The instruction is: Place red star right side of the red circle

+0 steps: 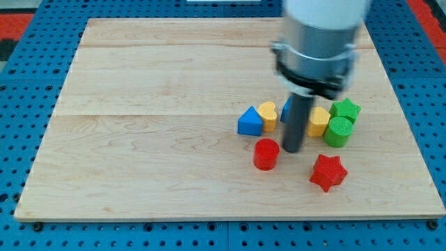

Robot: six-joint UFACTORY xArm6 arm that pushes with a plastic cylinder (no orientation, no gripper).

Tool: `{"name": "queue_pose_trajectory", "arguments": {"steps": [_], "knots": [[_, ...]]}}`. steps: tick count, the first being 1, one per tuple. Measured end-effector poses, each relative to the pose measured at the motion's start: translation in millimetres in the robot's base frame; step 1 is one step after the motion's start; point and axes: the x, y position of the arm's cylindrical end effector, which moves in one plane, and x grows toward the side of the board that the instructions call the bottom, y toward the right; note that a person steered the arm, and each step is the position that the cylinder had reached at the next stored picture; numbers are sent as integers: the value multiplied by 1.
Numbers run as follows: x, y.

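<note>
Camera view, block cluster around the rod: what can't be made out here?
- Blue block behind the rod: mostly hidden, shape unreadable.
- Yellow block at the rod's right: partly covered, shape unclear.
- Arm housing: blurred, cut off by the view's top.
- My tip against the red circle: contact uncertain.

A blue triangle block [249, 122] sits right of centre on the pale wooden board [153, 139], and touching its right side is a yellow heart [267, 115]. Past that, a sliver of another blue block [285, 109] peeks out, shape hard to call. Further right, a yellow block [319, 121], possibly a hexagon, sits against a green cylinder [339, 132], with a green star [345, 109] just above it. Around the board lies a blue pegboard surface [28, 84].
</note>
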Motion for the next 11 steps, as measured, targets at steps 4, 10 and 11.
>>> {"name": "queue_pose_trajectory", "arguments": {"steps": [4, 10, 11], "knots": [[-7, -13], [72, -49], [35, -90]]}}
